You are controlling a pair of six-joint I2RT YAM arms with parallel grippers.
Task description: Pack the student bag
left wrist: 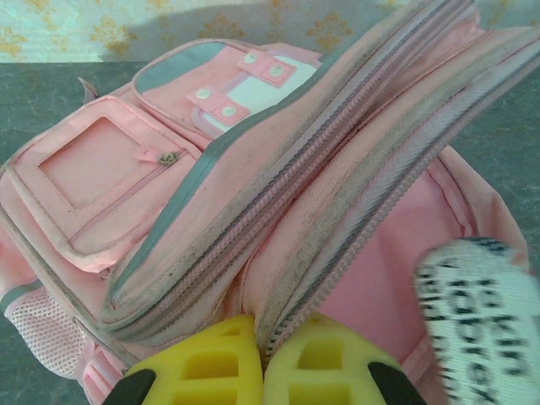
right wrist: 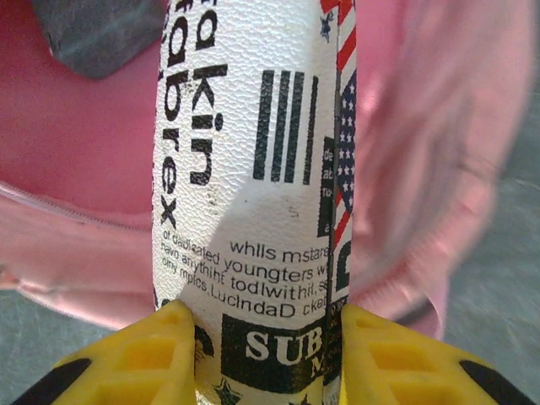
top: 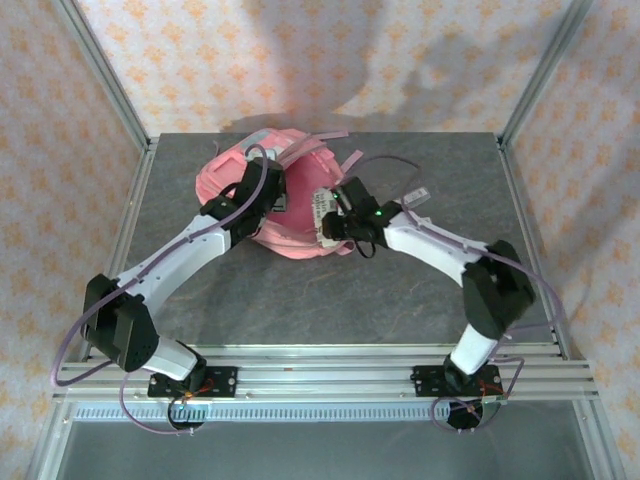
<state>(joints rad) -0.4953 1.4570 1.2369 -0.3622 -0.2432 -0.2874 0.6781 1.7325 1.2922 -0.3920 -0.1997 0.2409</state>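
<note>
I see the student bag lying at eleven o'clock on the grey table, its main zip open. My left gripper is pinched on the zip edge, with the flap held up. My right gripper clamps a white printed pouch at the bag's three o'clock side, over the opening. Floral-papered walls and metal posts surround the table.

White pouch w/ black print, grey table, flower-pattern walls.
</note>
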